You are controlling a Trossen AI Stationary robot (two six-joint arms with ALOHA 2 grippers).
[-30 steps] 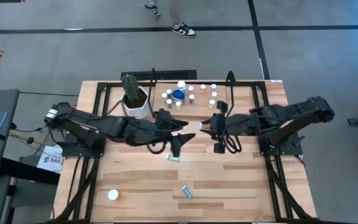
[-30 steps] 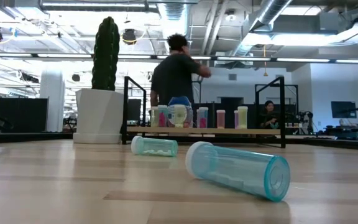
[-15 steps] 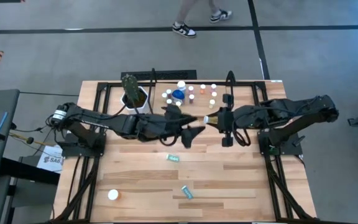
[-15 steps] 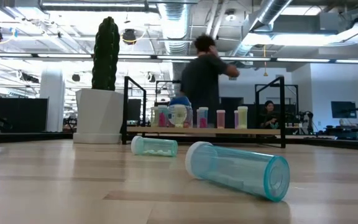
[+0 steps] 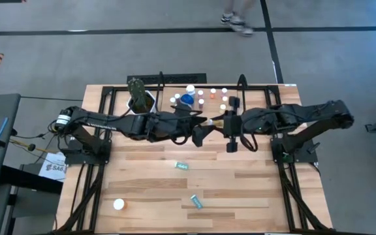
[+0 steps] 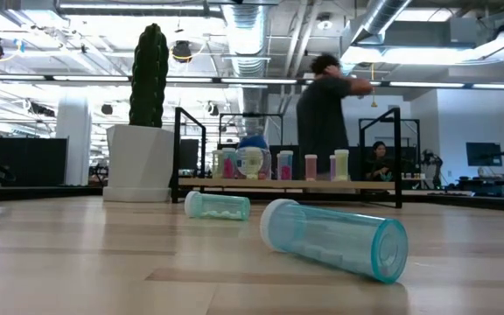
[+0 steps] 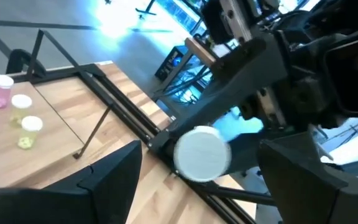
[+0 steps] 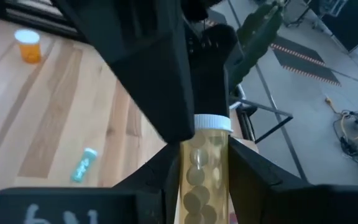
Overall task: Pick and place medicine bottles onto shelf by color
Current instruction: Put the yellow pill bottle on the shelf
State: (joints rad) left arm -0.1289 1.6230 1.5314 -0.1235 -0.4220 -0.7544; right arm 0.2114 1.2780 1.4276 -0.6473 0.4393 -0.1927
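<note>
Right gripper [image 5: 218, 122] clamped on a white-capped amber pill bottle [image 8: 201, 163] above mid-table beside the shelf [image 5: 266, 104], cap between the spread fingers of the left gripper [image 5: 204, 125].

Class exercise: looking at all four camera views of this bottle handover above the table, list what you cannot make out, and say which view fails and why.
- Low view: both grippers are out of frame above.
- High view: the yellow bottle is nearly covered by the right gripper and left gripper.
- Left wrist view: only the bottle's white cap shows; its body is hidden behind it.
- High view: labels on the shelf bottles are too small.
- Low view: the person is blurred.
</note>
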